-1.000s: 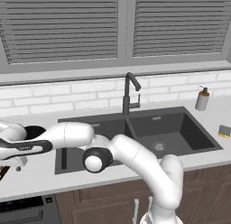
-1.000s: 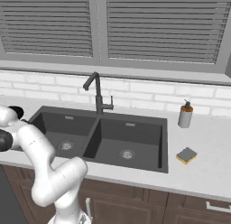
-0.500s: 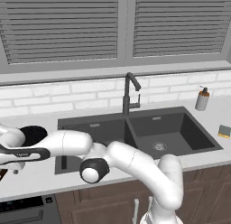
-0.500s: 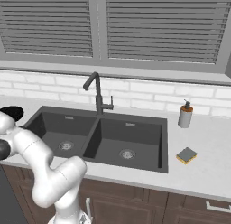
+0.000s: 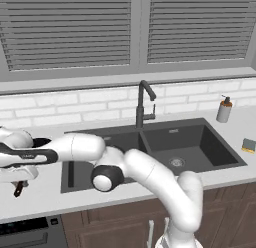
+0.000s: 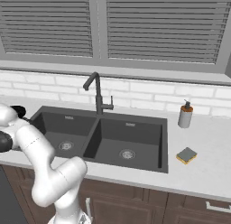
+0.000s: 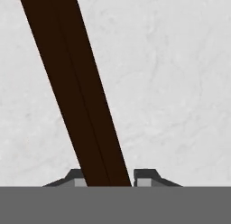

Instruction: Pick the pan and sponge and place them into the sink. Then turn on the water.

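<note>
The fingers (image 7: 108, 177) are narrowed on the long dark brown handle of the pan (image 7: 72, 92), one tip on each side of it, touching. The handle runs away from the fingers over the bare pale counter (image 7: 180, 83), with no obstacle beside it. In the left base view the handle's end (image 5: 18, 188) pokes out under the hand, left of the sink (image 5: 200, 142). One sponge (image 6: 186, 155) lies well away from the fingers, past the sink's two basins, near one soap dispenser (image 6: 185, 115). One faucet (image 6: 94, 92) stands behind the divider. No writing can be read
</note>
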Available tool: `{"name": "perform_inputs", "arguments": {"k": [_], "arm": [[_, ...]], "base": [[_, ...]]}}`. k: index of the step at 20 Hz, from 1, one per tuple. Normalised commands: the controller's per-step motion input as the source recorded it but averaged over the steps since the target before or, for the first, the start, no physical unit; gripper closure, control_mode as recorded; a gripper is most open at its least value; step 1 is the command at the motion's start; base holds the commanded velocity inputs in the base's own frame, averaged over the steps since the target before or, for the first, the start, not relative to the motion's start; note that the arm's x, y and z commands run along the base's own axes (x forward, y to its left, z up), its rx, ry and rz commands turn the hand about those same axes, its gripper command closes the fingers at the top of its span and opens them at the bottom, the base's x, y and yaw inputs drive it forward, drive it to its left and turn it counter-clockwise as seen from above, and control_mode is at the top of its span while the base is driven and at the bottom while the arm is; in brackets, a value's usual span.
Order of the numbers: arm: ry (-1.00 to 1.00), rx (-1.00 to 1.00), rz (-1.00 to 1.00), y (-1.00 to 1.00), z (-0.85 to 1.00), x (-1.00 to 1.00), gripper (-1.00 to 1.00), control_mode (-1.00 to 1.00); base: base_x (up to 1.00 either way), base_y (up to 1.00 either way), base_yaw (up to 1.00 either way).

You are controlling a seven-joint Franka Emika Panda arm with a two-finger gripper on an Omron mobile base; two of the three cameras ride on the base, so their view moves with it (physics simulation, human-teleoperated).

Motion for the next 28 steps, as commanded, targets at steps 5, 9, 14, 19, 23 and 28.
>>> {"name": "perform_inputs", "arguments": {"k": [5,9,14,19,23,28], "arm": [[-0.02,0.0,-0.05,-0.99,0.0,-0.31,1.0,-1.0],[-0.14,0.03,-0.02,-0.88,0.21,-0.44,1.0,-1.0],[-0.23,0.08,-0.03,-0.76,0.26,-0.49,1.0,-1.0],[-0.13,0.17,-0.11,-0.95,0.41,-0.3,1.0,-1.0],[0.02,0.14,-0.14,-0.84,0.25,-0.01,1.0,-1.0],[0.02,0.03,-0.01,-0.28,0.01,0.02,1.0,-1.0]], "base": [[0.0,0.0,0.0],[0.0,0.0,0.0],[0.0,0.0,0.0],[0.0,0.0,0.0],[0.0,0.0,0.0],[0.0,0.0,0.0]]}}
